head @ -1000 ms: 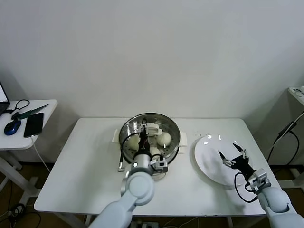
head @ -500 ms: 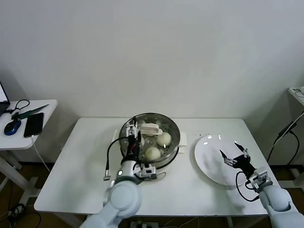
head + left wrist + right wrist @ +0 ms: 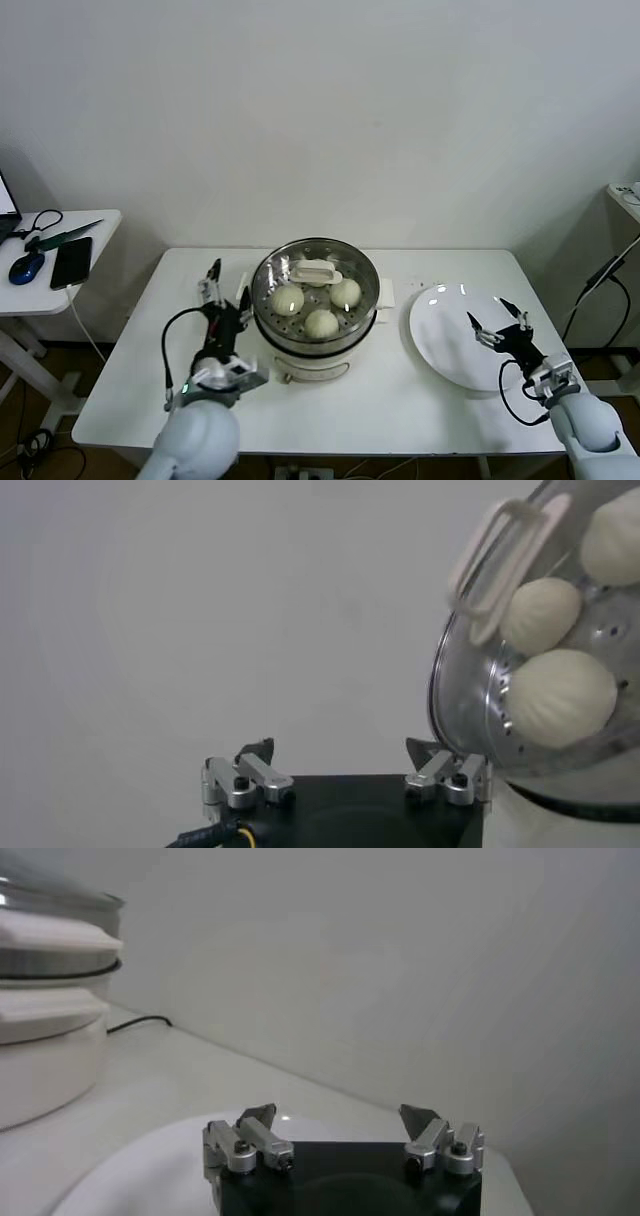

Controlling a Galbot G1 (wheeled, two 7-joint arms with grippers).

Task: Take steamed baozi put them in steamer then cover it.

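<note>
The steamer (image 3: 366, 280), a shiny steel basket on a cream-white pot base (image 3: 312, 361), stands mid-table. The cover sits on it, its cream-white handle (image 3: 315, 271) on top. Four baozi (image 3: 321, 323) show through the glass; the left wrist view shows three of them (image 3: 563, 697) and the cover's handle (image 3: 497, 560) too. My left gripper (image 3: 226, 283) is open and empty, just left of the steamer; it also shows in its wrist view (image 3: 340, 750). My right gripper (image 3: 497, 318) hangs open and empty over the white plate (image 3: 440, 345); it also shows in its wrist view (image 3: 338, 1114).
A side table at far left holds a phone (image 3: 71, 262), a mouse (image 3: 27, 267) and cables. A black cable (image 3: 600, 275) hangs beyond the table's right edge. The steamer's base (image 3: 40, 1053) shows in the right wrist view.
My left gripper has let go of the cover's handle and moved off the steamer to its left side. The right gripper has barely moved.
</note>
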